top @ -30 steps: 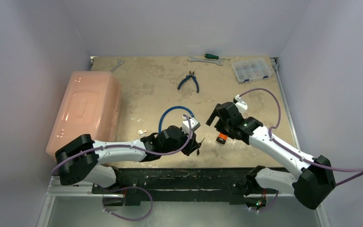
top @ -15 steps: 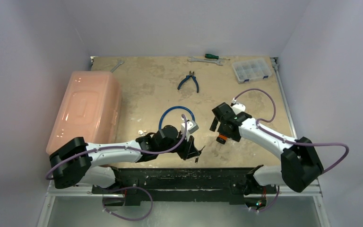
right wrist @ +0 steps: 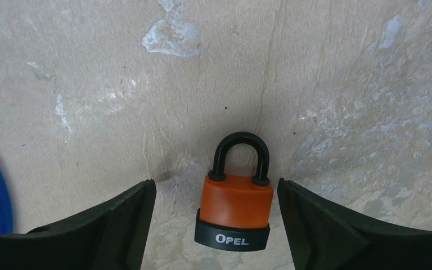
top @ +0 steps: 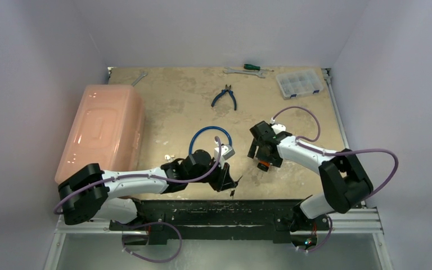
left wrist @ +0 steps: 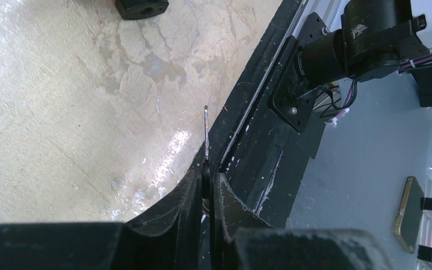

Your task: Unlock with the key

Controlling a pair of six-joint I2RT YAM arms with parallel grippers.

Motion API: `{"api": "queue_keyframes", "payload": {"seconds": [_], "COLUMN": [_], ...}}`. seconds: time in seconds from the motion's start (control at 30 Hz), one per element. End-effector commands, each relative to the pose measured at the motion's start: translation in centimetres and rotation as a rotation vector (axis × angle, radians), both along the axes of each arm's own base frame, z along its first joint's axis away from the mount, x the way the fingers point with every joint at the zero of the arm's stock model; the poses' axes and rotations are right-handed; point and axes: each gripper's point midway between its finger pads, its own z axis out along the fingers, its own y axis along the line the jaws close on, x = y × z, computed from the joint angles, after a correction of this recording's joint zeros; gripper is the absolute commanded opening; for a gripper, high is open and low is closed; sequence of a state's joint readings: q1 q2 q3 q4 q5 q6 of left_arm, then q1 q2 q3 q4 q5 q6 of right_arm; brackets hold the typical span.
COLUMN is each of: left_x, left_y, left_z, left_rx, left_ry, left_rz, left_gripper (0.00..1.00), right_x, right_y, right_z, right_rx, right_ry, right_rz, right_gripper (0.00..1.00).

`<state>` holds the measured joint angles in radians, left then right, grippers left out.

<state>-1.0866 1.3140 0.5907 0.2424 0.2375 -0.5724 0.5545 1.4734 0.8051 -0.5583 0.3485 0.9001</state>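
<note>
Orange padlock, black arched shackle, flat on scuffed plywood table at 4 o'clock; right gripper points down astride it, fingers spread. At 6 o'clock, left gripper pinches thin metal key.

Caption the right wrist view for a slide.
Open right gripper flanks the orange padlock, shackle closed, lying on the worn table.

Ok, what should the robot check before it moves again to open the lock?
1. The left pincer pinches the key: ok.
2. The padlock lies between the right pincer fingers: ok.
3. The right pincer grips the padlock: not ok, open, apart from it.
4. The shackle is unlocked: not ok, closed.
5. Keyhole within reach: cannot tell, not visible.
6. The key is at the padlock: not ok, it is over the table top, away from it.
</note>
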Motion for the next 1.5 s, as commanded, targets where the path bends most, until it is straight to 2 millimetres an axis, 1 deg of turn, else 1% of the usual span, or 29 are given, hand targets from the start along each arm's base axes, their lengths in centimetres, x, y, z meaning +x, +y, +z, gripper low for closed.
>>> {"api": "queue_keyframes", "payload": {"seconds": [0.0, 0.1, 0.23, 0.33, 0.43, 0.53, 0.63, 0.8, 1.0, 1.07, 1.13, 1.17, 1.23, 1.37, 1.47], "left_x": [0.1, 0.2, 0.2, 0.2, 0.6, 1.1, 1.3, 1.7, 2.1, 1.7, 1.2, 1.1, 0.8, 0.5, 0.1], "left_y": [0.0, -0.1, -0.2, -0.3, -0.2, 0.1, 0.3, 0.5, 0.9, 0.9, 0.8, 0.7, 0.5, -0.4, -1.3], "left_z": [0.2, 0.0, 0.0, 0.2, 0.2, -0.4, -1.0, -0.9, 0.2, 1.0, 2.3, 2.7, 2.9, 2.2, 3.1], "left_rx": [-0.015, -0.011, -0.013, -0.017, 0.002, 0.039, 0.064, 0.070, 0.022, -0.029, -0.101, -0.120, -0.113, -0.054, -0.121], "left_ry": [0.025, 0.034, 0.041, 0.046, 0.048, 0.051, 0.056, 0.049, 0.003, -0.009, -0.010, -0.007, 0.009, 0.052, 0.078], "left_rz": [0.023, 0.030, 0.029, 0.032, 0.058, 0.078, 0.091, 0.121, 0.142, 0.122, 0.112, 0.108, 0.092, 0.054, 0.028], "left_gripper": [0.00, 0.00, 0.00, 0.00, 0.00, 0.00, 0.00, 0.00, 0.00, 0.00, 0.00, 0.00, 0.00, 0.00, 0.00], "right_x": [0.2, 0.0, -0.4, -0.5, -0.5, -0.6, -0.7, -0.7, -0.3, -0.4, -0.4, -0.4, -0.4, -0.3, -0.4], "right_y": [-0.2, -0.3, -0.4, -0.6, -0.6, -0.3, -0.2, 0.2, 1.2, 1.3, 1.6, 1.8, 2.2, 2.5, 2.5], "right_z": [-0.6, -1.1, -1.6, -1.7, -1.7, -1.6, -1.6, -1.0, 0.7, 1.5, 2.5, 3.1, 4.4, 7.5, 9.3], "right_rx": [-0.005, -0.012, -0.020, -0.026, -0.027, -0.013, -0.002, 0.027, 0.112, 0.141, 0.188, 0.214, 0.272, 0.365, 0.401], "right_ry": [-0.001, 0.017, 0.030, 0.035, 0.036, 0.037, 0.037, 0.023, -0.022, -0.040, -0.059, -0.074, -0.107, -0.186, -0.223], "right_rz": [-0.005, -0.002, 0.002, 0.001, 0.004, 0.015, 0.022, 0.017, -0.015, -0.059, -0.109, -0.127, -0.155, -0.191, -0.203], "right_gripper": [0.85, 0.82, 0.74, 0.65, 0.51, 0.33, 0.20, 0.00, 0.00, 0.00, 0.00, 0.00, 0.00, 0.00, 0.00]}}
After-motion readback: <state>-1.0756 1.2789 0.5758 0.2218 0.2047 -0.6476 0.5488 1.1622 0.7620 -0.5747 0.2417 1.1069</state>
